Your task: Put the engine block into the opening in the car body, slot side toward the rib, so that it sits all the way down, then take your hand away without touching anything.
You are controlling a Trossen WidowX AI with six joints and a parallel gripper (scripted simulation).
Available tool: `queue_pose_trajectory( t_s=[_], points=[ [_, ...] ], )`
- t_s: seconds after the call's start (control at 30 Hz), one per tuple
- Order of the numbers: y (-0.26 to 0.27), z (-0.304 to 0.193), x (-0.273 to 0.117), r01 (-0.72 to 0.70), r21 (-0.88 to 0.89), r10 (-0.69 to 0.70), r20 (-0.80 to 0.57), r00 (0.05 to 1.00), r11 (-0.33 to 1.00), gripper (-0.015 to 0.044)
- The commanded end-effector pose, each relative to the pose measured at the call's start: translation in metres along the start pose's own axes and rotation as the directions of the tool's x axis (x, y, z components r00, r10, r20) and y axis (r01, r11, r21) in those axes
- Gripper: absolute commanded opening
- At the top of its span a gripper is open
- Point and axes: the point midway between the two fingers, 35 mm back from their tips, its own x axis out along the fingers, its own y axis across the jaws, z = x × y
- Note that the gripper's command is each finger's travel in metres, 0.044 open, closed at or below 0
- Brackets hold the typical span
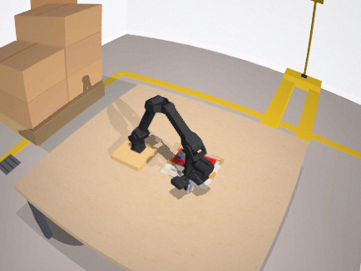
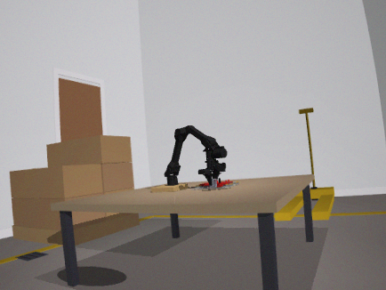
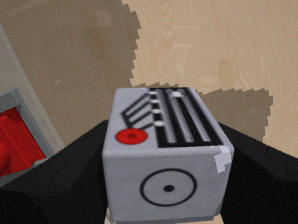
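The engine block (image 1: 190, 187) (image 2: 214, 182) (image 3: 167, 170) is a light grey box with black slots, slanted lines and a red disc on top, and a circle mark on its near face. My gripper (image 1: 189, 184) (image 2: 214, 180) (image 3: 156, 129) is shut on it, one black finger at each side. Whether the block touches the table cannot be told. The car body (image 1: 210, 160) (image 2: 226, 182) (image 3: 22, 142) is red with grey edging, left of the block in the wrist view. Its opening and the rib cannot be made out; the arm hides much of the body in the top view.
The car body lies on a pale board (image 1: 168, 169) (image 3: 31, 85) with orange corner pieces, beside the block. The arm's wooden base plate (image 1: 135, 159) (image 2: 165, 189) lies to the left on the table (image 1: 233, 216) (image 2: 178, 200). Cardboard boxes (image 1: 46, 83) stand beyond the table.
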Motion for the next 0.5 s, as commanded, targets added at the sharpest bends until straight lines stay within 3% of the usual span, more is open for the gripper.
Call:
queue_pose_trajectory(
  t_s=[0.0, 0.47],
  points=[
    [0.0, 0.005, -0.016, -0.003, -0.004, 0.003, 0.015, 1.0, 1.0, 0.0],
    [0.001, 0.006, -0.061, -0.004, -0.008, 0.005, 0.02, 1.0, 1.0, 0.0]
  ],
)
